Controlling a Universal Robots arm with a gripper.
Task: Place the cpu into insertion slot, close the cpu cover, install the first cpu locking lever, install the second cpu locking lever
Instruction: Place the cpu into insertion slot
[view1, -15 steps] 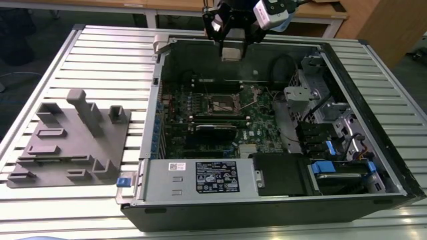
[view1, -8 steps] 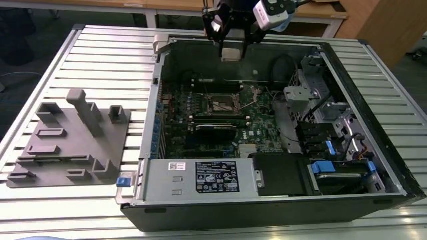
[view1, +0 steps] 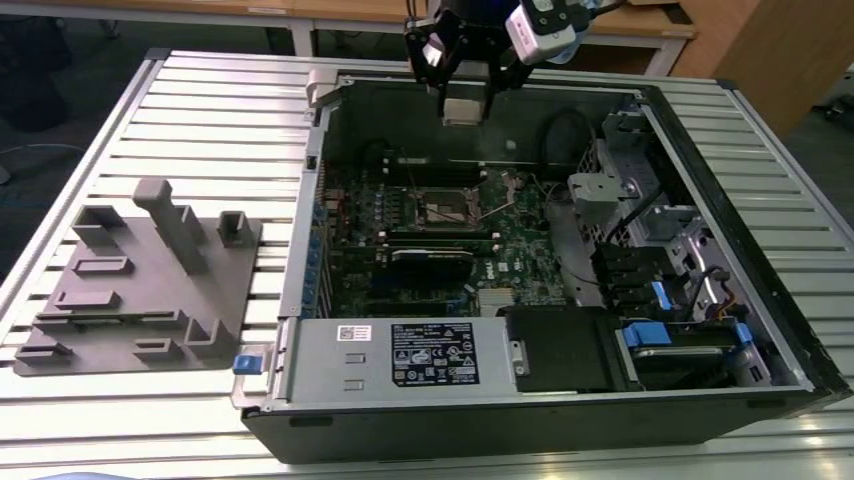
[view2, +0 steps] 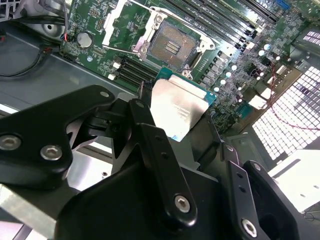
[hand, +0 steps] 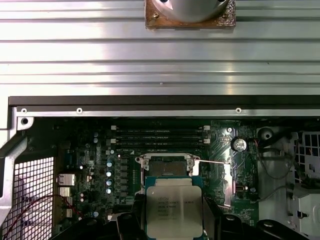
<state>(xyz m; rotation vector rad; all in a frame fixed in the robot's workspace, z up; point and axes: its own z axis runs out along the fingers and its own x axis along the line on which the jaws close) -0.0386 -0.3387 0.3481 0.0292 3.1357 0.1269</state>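
Observation:
My gripper (view1: 462, 98) hangs over the far rim of the open computer case, shut on the cpu (view1: 462, 106), a flat square chip with a silvery top. In both wrist views the cpu (view2: 179, 106) (hand: 173, 210) sits between the black fingers (view2: 150, 135), held by its edges. The insertion slot (view1: 451, 207) (view2: 172, 44) (hand: 167, 168) lies bare on the green board, below and ahead of the chip, its dark centre showing. The cpu cover (view2: 112, 27) appears swung open beside the slot, with a thin lever wire (hand: 215, 161) standing free.
A grey part fixture (view1: 147, 270) sits on the slatted table at the exterior view's left. Inside the case (view1: 310, 200), a power supply box (view1: 400, 355) fills the near side and drive bays with cables (view1: 654, 250) line the exterior view's right. Long memory slots (hand: 157, 134) run beside the socket.

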